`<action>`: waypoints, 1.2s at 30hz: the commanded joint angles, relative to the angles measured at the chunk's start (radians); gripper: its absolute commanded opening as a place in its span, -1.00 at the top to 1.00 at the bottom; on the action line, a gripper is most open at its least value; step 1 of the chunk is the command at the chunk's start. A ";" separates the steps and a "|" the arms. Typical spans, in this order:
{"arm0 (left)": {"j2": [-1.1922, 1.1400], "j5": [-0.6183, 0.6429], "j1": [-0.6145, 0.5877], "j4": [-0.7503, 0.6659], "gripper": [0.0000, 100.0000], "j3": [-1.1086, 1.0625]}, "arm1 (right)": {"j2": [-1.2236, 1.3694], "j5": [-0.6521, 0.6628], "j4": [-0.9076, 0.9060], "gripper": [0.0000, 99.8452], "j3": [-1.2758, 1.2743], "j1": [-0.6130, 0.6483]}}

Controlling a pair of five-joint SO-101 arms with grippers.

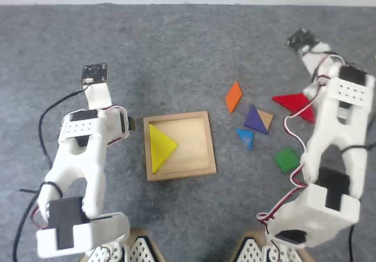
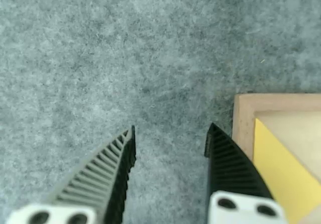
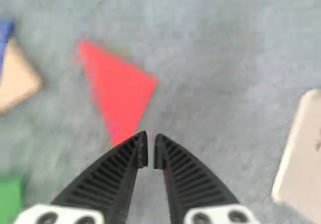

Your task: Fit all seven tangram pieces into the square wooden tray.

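The square wooden tray (image 1: 179,169) lies mid-table with a yellow triangle (image 1: 160,146) in its left half. To its right lie an orange parallelogram (image 1: 234,96), a purple triangle (image 1: 254,120) touching a tan triangle (image 1: 266,119), a blue triangle (image 1: 245,137), a green square (image 1: 286,160) and a red triangle (image 1: 294,103). My left gripper (image 2: 171,131) is open over bare carpet just off the tray corner (image 2: 243,113). My right gripper (image 3: 150,143) is shut with nothing in it, its tips at a corner of the red triangle (image 3: 118,93). The right arm hides part of that triangle in the high view.
Grey carpet covers the whole table. In the right wrist view, the tan triangle (image 3: 15,81) and green square (image 3: 9,196) lie beside the red one. A pale flat object (image 3: 301,169) sits on the other side. Both arm bases stand at the near edge.
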State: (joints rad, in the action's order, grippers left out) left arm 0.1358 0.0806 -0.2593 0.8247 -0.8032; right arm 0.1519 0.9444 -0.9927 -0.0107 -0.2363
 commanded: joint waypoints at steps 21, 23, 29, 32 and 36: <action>0.043 -0.012 0.005 -0.035 0.56 -0.002 | 0.476 0.117 -0.374 0.89 0.459 -0.074; 0.041 -0.012 0.005 -0.035 0.56 -0.002 | 0.440 0.160 -0.409 0.89 0.417 -0.099; 0.041 -0.012 0.005 -0.052 0.56 -0.018 | 0.236 0.252 -0.387 0.89 0.199 -0.214; 0.041 -0.012 0.006 -0.051 0.56 -0.018 | 0.077 0.272 -0.383 0.88 0.086 -0.254; 0.041 -0.012 0.028 -0.044 0.56 -0.019 | -0.140 0.298 -0.289 0.86 -0.061 -0.278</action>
State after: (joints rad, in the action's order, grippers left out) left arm 0.1358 0.0806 -0.2516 0.7879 -0.8263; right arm 0.2117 1.1960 -1.3564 -0.0061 -0.4910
